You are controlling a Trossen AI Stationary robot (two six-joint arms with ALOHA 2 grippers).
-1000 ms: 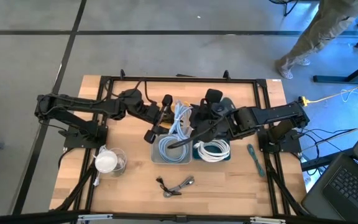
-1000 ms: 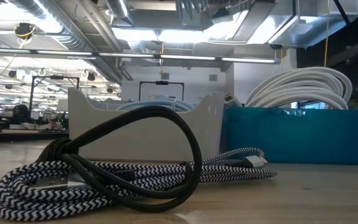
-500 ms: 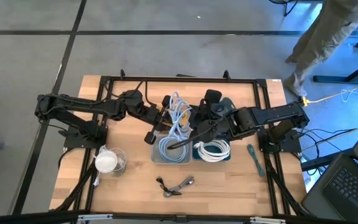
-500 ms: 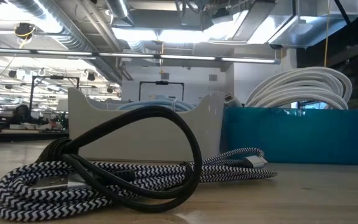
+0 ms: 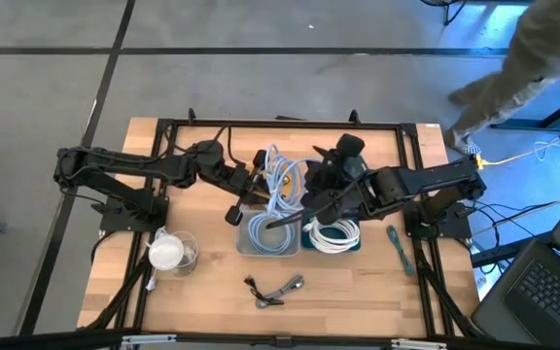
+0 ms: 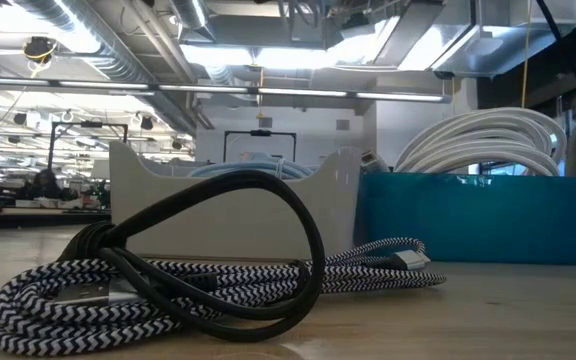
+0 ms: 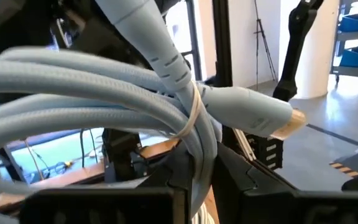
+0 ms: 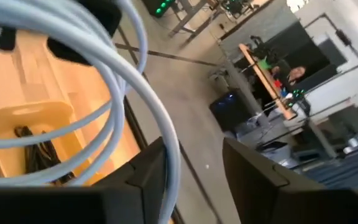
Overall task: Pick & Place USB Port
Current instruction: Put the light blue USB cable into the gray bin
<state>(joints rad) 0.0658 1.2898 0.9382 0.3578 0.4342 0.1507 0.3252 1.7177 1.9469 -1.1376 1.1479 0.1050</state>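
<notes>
A light blue coiled USB cable [image 5: 282, 175] is up in the air at the table's middle, just beyond the grey bin [image 5: 243, 245]. In the left wrist view the cable [image 7: 104, 93] is a bundle bound by a thin tie, its plug [image 7: 284, 121] sticking out to one side. My left gripper [image 5: 258, 182] comes in from the left and is shut on it. My right gripper [image 5: 311, 181] is at the bundle's right side, open [image 8: 194, 168], with a loop of the cable [image 8: 142, 81] crossing in front of its fingers. My left gripper pinches several strands of the bundle between its two fingers, at the tied spot [image 7: 196, 140]. The fingers come roughly level from the table's left. The coil stands out ahead of them with the plug pointing away, and it looks lifted clear of the table. My right gripper has a cable loop running down beside one finger [image 8: 151, 171]; I cannot tell whether they touch.
The grey bin holds more light blue cables; the teal bin [image 5: 356, 247] beside it holds white cables [image 5: 332, 233]. A black and a striped cable [image 5: 276, 289] lie near the front edge. A clear cup [image 5: 169, 251] is front left, a teal tool [image 5: 398, 245] right. A person walks beyond the far right corner.
My right arm's wrist has swung a little toward the table's far right and turned. The blue bundle has stayed about in place with my left gripper. The person has walked further right.
</notes>
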